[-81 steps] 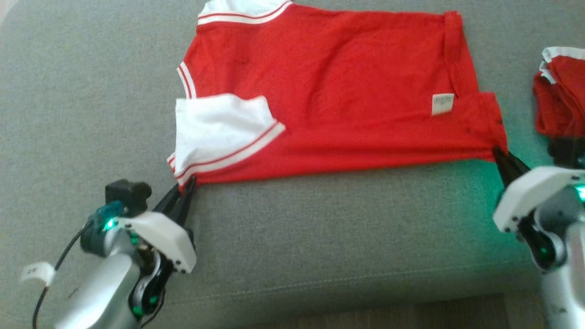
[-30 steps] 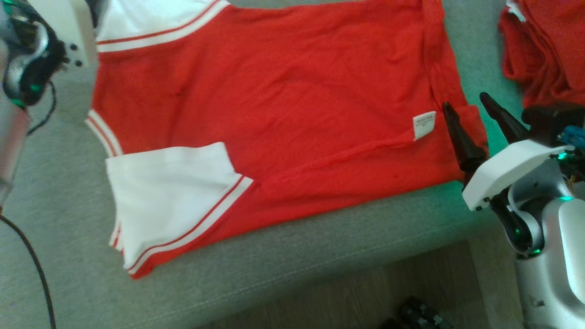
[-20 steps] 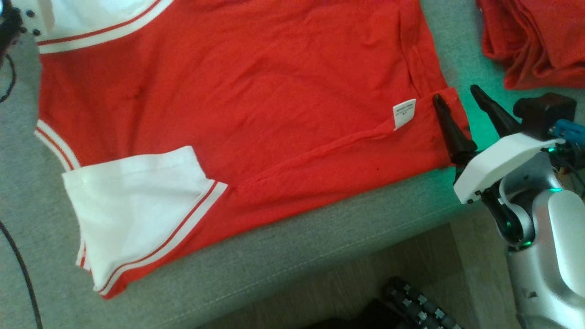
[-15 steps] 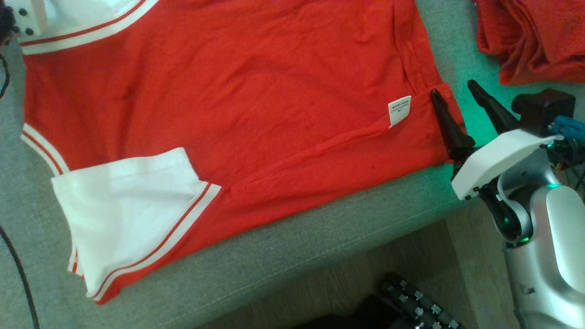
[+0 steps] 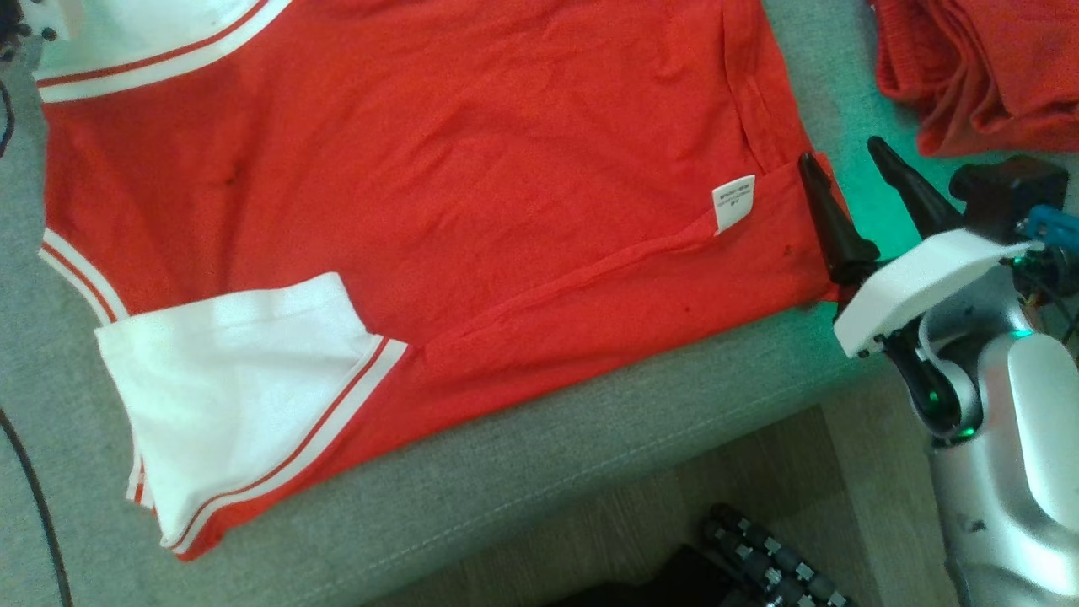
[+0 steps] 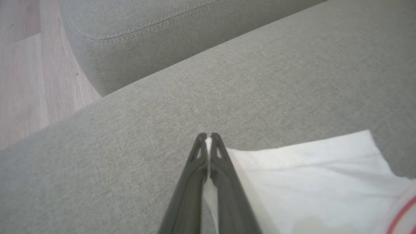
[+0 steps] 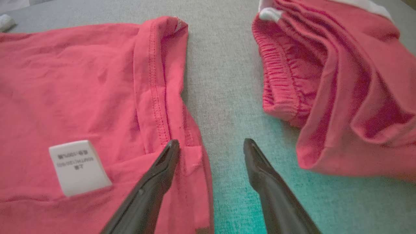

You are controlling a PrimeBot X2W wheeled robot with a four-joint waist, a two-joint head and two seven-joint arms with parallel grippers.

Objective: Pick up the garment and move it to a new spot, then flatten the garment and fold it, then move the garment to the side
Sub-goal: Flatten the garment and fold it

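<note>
Two claws are at the red garment (image 5: pixel 472 169), flat near the front edge of the sofa cushion (image 5: pixel 523 480). The left claw (image 6: pixel 208 135) pinches its white sleeve (image 6: pixel 308 182); the right claw (image 5: pixel 842 149) stands wide open over the hem corner.

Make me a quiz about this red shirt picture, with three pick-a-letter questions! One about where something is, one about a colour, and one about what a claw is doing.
1. Where is the white label on the red T-shirt?
A) on a sleeve
B) near the hem, beside the right claw
C) on the floor

2. What colour is the near sleeve?
A) white with red stripes
B) blue
C) all black

3. What is the left claw doing?
A) gaping wide open
B) holding the label
C) shut on the far sleeve

Answers:
1 B, it lies close beside the right claw's finger.
2 A, the white cloth ends in a red-striped band.
3 C, white cloth is pinched between its closed fingers.
</note>
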